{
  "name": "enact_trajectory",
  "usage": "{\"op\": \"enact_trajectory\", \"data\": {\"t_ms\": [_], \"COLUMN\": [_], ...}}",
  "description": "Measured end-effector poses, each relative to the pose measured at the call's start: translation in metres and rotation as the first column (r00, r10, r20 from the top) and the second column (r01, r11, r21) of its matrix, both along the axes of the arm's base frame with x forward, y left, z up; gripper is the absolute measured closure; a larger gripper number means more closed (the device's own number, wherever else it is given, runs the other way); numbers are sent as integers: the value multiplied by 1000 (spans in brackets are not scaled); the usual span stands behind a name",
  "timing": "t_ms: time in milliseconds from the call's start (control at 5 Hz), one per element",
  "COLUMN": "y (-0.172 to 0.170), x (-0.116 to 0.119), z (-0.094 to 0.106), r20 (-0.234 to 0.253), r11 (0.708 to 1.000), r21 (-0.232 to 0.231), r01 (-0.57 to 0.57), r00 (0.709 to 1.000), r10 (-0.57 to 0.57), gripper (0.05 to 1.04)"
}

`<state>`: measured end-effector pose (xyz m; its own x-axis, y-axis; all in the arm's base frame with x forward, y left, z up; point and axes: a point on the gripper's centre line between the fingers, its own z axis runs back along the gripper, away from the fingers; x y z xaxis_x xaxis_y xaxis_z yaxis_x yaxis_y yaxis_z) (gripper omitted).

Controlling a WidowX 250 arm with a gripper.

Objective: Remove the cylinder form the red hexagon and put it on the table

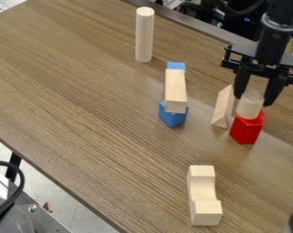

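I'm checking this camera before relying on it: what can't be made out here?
All in the camera view:
- Red block: far sides, hidden by its near faces; part of its top, hidden by the cylinder.
- Whether the gripper grips the cylinder: too small to tell.
- Blue below the wooden bar: one piece or two, as the bar hides the middle.
- Arm: upper part, cut off by the top edge.
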<state>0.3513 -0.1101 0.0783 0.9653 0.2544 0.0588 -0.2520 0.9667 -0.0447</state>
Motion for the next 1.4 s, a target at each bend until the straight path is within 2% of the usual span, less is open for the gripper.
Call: {"op": "enact_trajectory", "data": {"t_ms": [600, 1000, 1400], "y": [15, 64, 85], "x": [-4, 2, 21], "z": [0, -2, -1], "r20": [-19, -38, -2], "r11": [997, 973, 954], "r21": [-24, -39, -52], "r01": [-67, -229, -295], "r00": [998, 973, 955], "r10": [67, 228, 295], "gripper": [571, 571, 571]}}
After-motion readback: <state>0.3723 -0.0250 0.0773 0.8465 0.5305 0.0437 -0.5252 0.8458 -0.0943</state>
